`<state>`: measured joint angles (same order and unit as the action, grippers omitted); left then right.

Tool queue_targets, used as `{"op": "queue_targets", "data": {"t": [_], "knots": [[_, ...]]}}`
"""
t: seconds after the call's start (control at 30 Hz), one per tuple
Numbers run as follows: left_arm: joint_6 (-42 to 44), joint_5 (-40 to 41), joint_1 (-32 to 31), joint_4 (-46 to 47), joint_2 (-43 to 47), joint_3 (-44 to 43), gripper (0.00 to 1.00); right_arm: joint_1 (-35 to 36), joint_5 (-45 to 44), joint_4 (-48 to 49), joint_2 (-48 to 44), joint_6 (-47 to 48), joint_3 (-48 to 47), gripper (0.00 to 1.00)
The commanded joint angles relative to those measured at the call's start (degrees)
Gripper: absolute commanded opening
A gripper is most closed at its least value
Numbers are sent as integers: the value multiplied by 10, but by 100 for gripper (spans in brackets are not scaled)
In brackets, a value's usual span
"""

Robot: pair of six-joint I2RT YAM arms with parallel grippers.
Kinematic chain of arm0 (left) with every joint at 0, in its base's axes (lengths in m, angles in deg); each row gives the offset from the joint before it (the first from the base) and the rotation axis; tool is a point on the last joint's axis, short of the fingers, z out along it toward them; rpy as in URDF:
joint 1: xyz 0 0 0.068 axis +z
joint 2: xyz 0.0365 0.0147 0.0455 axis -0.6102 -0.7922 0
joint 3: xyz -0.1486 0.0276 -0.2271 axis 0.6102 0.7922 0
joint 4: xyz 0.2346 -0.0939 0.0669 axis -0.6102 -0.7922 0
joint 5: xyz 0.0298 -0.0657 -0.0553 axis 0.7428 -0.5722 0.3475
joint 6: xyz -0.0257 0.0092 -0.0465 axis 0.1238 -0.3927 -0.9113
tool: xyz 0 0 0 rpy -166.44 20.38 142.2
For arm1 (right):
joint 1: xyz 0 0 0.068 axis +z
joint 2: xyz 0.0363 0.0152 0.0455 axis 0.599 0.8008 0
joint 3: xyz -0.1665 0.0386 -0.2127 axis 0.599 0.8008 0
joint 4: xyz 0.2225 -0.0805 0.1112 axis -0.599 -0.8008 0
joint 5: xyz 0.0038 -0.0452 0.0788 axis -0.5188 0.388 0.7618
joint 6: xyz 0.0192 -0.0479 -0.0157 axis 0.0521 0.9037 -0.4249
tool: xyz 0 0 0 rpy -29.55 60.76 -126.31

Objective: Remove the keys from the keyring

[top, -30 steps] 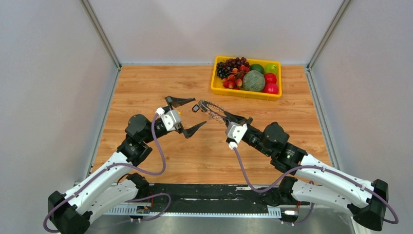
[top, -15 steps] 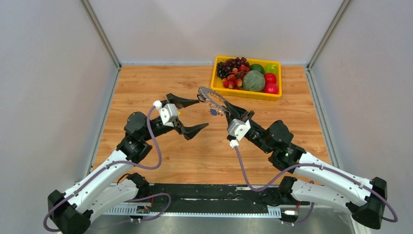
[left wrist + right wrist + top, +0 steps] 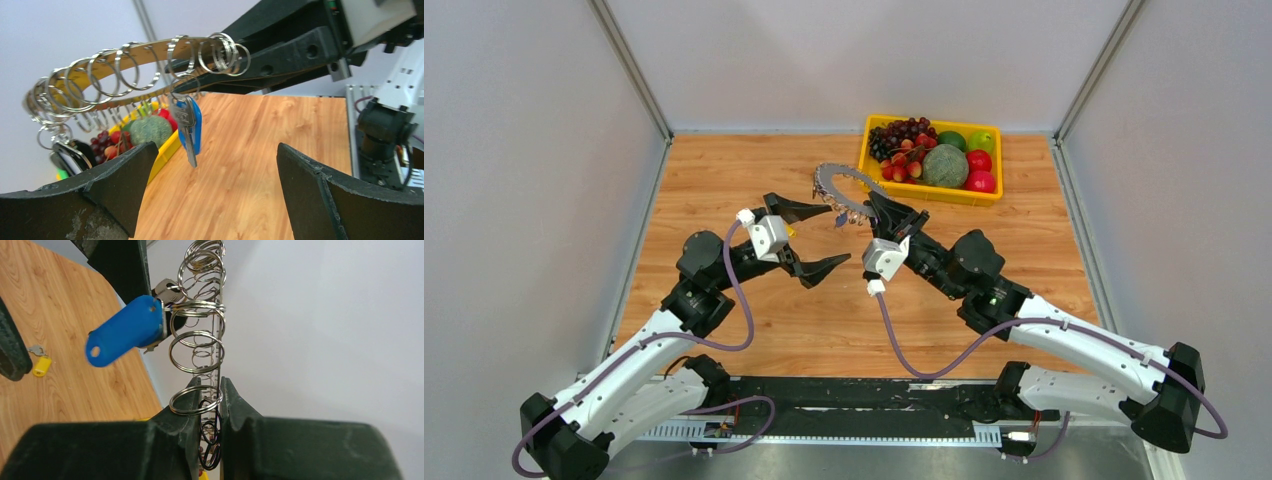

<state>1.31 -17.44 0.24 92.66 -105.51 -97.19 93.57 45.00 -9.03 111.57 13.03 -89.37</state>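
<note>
From overhead I see only a small ring in the air, but the left wrist camera shows the keyring [image 3: 150,49] as a flat band fringed with wire loops, a blue key [image 3: 192,122] hanging from one loop and a dark tag [image 3: 70,157] from another at its far end. The right wrist camera picks out a yellow key [image 3: 41,365] lying on the counter [image 3: 724,170], off the ring. The right arm stretches forward and to the left across the counter's middle. Its tool [image 3: 212,390] is pressed onto the band's edge and holds the keyring up clear of the wood, just in front of the bin [image 3: 861,165]. My left arm reaches forward with its wrist turned to the right, and the left tool [image 3: 837,234] is spread wide with nothing in it. The blue key dangles between its two fingers without touching either. The yellow bin sits at the far right of the counter and holds dark grapes [image 3: 899,135], a green melon [image 3: 946,165], red fruit and a green one.
</note>
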Motion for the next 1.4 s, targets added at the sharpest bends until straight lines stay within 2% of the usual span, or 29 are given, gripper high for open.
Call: {"op": "queue_targets", "data": {"t": [0.0, 0.13, 0.2, 0.23, 0.3, 0.53, 0.63, 0.83, 0.9, 0.93, 0.97, 1.23, 1.27, 1.3, 1.33, 1.37], "knots": [[3, 23, 0, 38, 19, 2, 100, -11, 22, 27, -9, 29, -39, 0], [-9, 1, 0, 52, 8, 3, 98, -12, 30, 63, -20, 28, -8, 0], [-11, -21, 0, 64, 4, 6, 89, -12, 31, 58, -19, 28, -5, 0], [-11, -26, -1, 77, 2, 9, 80, -12, 30, 55, -18, 28, -6, 0], [-33, -37, 0, 92, -3, 11, 70, -12, 30, 54, -14, 30, -4, 0], [-48, -51, 0, 96, -17, 6, 70, -12, 62, 54, -9, 23, -2, 0], [-47, -53, 0, 94, -16, 6, 64, -12, 70, 52, -10, 21, 2, 0], [-43, -52, 0, 91, -15, 3, 36, -12, 66, 49, -10, 21, 6, 0], [-42, -51, 0, 89, -15, 3, 20, -12, 62, 48, -10, 21, 5, 0], [-41, -51, 0, 87, -14, 3, 6, -12, 57, 46, -10, 18, 5, 0], [-39, -51, 0, 85, -14, 3, 3, -13, 50, 43, -10, 15, 5, 0], [-15, -38, 0, -3, -26, -29, 0, -14, -45, 16, -15, -41, 37, 0], [-9, -36, 0, -8, -30, -34, 0, -14, -52, 12, -18, -49, 47, 2], [-5, -33, -1, -18, -32, -36, 0, -14, -55, 7, -23, -57, 56, 8], [0, -32, -1, -24, -35, -41, 0, -14, -56, 5, -28, -67, 66, 20], [1, -30, 0, -35, -37, -44, 0, -14, -56, 2, -34, -80, 76, 36]]}}
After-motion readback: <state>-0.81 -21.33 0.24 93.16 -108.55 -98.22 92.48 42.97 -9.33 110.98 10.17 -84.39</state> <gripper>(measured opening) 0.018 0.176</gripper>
